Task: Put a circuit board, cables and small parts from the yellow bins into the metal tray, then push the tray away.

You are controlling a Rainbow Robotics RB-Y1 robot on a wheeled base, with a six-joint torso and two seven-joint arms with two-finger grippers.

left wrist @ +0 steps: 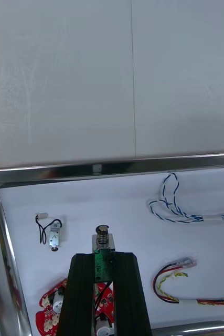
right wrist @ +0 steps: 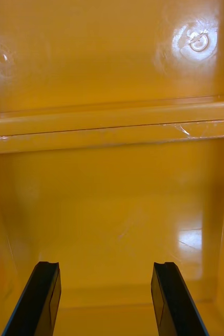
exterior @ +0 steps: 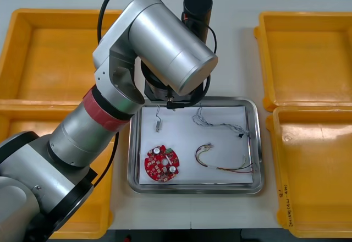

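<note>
My left gripper (left wrist: 104, 256) is shut on a small metal part (left wrist: 102, 242), a green body with a metal cylinder on top, held above the white-lined metal tray (left wrist: 112, 168). On the tray lie another small metal part (left wrist: 53, 237), a blue and white cable (left wrist: 173, 211), a red and yellow cable (left wrist: 169, 278) and a round red circuit board (left wrist: 50, 311). From above, my left arm (exterior: 165, 49) reaches over the far edge of the tray (exterior: 254, 143), which holds the board (exterior: 162, 163). My right gripper (right wrist: 105, 265) stands open over a bare orange bin floor (right wrist: 112, 210).
Two yellow bins (exterior: 49, 49) (exterior: 14, 129) stand left of the tray and two more (exterior: 305, 55) (exterior: 313, 170) to its right. Bare table (left wrist: 112, 79) lies beyond the tray's far rim. The bin wall (right wrist: 112, 128) crosses ahead of the right fingers.
</note>
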